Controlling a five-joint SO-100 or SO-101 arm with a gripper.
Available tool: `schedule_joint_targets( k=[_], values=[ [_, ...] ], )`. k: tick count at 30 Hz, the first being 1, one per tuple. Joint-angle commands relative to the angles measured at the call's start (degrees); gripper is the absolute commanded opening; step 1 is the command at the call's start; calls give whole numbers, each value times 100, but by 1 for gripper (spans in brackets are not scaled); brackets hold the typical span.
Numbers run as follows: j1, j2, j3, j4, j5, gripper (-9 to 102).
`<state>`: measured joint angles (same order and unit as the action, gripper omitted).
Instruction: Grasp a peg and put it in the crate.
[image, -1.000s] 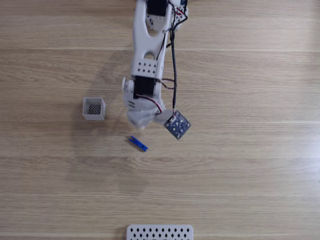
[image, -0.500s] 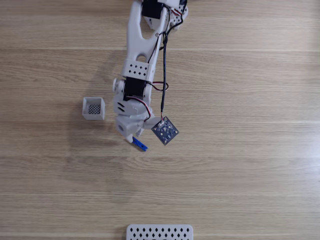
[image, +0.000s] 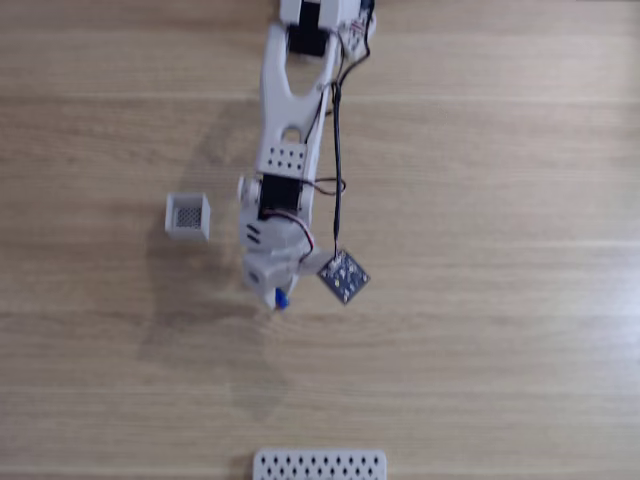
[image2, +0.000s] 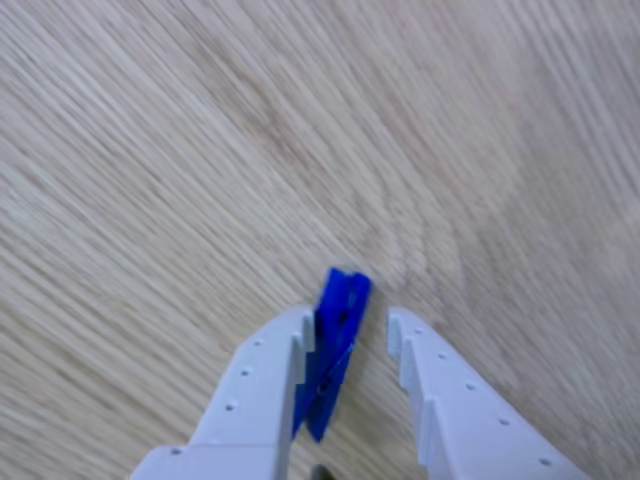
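While the white two-finger gripper (image2: 347, 335) stands part open, the slim blue plastic peg (image2: 333, 345) sits between its fingers, touching the left one; peg over the wooden bench (image: 480, 330) | small white square crate (image: 187, 215) left of arm, apart

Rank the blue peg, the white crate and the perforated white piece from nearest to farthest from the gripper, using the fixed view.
1. The peg, right at the gripper, between its fingers.
2. The crate, up and to the left.
3. The perforated white piece, at the bottom edge.
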<state>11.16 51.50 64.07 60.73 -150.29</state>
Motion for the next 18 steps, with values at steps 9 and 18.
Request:
schedule_joint_targets(
  k=[9,18],
  values=[
    [149,220,-185,686,-141,-2],
    [387,1951,483,343,-229,-1]
  ],
)
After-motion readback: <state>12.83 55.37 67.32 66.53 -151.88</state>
